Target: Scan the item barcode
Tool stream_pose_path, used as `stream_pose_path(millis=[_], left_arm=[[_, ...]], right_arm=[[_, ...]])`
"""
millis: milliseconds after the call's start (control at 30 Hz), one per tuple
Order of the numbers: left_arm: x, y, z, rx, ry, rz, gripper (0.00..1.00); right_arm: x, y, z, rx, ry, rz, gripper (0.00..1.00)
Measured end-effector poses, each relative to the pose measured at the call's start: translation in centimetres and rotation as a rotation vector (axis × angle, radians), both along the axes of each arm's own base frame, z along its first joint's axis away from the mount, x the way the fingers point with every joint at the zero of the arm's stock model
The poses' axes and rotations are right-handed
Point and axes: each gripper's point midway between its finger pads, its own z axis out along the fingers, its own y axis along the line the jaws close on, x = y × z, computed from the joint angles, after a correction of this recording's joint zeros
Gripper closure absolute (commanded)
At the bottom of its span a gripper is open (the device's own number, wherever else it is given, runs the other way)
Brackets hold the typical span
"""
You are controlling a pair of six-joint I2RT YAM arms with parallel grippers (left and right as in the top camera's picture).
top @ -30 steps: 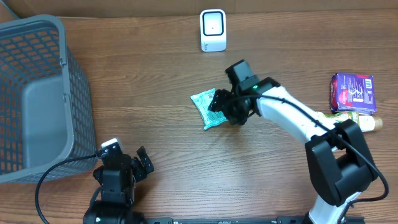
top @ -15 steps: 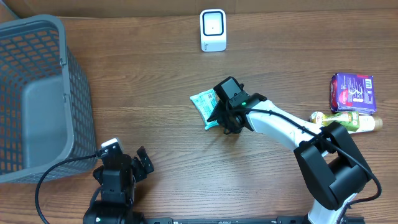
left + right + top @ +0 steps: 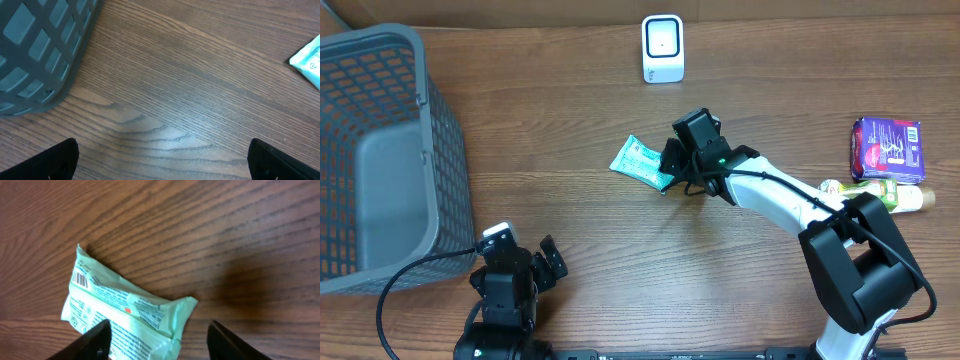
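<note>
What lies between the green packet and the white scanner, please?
Nothing: the overhead view shows only bare table between the green packet and the white scanner.

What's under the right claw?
The green packet, lying on the table, barcode facing up. Overhead, the right claw covers one end of it; whether they touch can't be seen.

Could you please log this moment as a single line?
step: grasp approach | right hand: open over green packet on table | barcode: face up | left hand: open, empty | scanner: not yet reached
</note>
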Motion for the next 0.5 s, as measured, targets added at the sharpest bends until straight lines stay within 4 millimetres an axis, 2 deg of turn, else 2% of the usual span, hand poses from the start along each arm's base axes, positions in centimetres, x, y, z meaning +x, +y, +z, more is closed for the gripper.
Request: stream_pose_path(millis=[100,233,367,500], left_arm=[[0.0,0.0,0.0,0.0,0.0,0.0,0.0],[0.0,0.0,0.0,0.0,0.0,0.0,0.01],[0.0,0.0,0.0,0.0,0.0,0.0,0.0],[0.0,0.0,0.0,0.0,0.0,0.0,0.0]], right_arm=[[-0.2,0.4,0.0,0.017,0.01,0.019,0.3],[0.0,1.1,-0.4,0.055,0.018,0.013,0.3],[-0.1,1.6,-2.0,0.078,0.055,-0.003,0.34],[0.2,3.0,-2.2,0.158,0.067,0.004,0.38]])
